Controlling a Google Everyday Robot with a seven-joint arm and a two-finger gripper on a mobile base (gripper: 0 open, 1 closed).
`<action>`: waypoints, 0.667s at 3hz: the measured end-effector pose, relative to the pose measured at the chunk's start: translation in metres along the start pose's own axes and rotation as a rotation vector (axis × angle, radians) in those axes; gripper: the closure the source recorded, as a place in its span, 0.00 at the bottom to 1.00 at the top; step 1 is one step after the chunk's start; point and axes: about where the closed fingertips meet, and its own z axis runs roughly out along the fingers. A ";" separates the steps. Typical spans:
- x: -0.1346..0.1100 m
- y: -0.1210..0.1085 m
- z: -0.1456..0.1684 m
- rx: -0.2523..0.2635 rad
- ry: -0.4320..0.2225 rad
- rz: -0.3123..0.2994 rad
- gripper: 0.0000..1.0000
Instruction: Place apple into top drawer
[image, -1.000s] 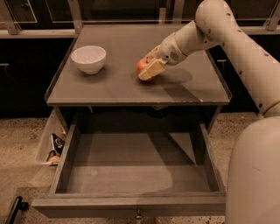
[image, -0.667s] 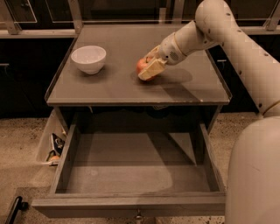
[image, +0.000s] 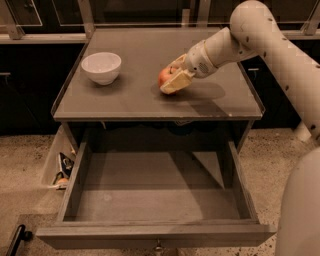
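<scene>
Far left, below table level: a side bin (image: 59, 172) is seen beside the drawer, with small dark items in it; these can't be identified. A white bowl (image: 101, 67) is set upright on the left part of the table top (image: 135, 102), well apart from the apple.

Centre, low: the top drawer (image: 150, 200) is pulled fully out under the table, its flat grey bottom exposed and its knob (image: 159, 246) seen at the front edge.

Right of centre: the apple (image: 164, 76) is located on the table top, not in the drawer. It is clamped by the gripper (image: 169, 78), with one finger (image: 175, 63) laid over its far side and the other against its near side, low to the surface.

Right: the arm (image: 225, 45) is extended in from the upper right, angled down and leftward, the wrist pitched toward the table. The robot body (image: 300, 210) is cropped by the right edge.
</scene>
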 end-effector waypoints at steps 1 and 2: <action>-0.004 0.021 -0.015 0.011 -0.030 -0.022 1.00; -0.008 0.051 -0.030 0.028 -0.065 -0.056 1.00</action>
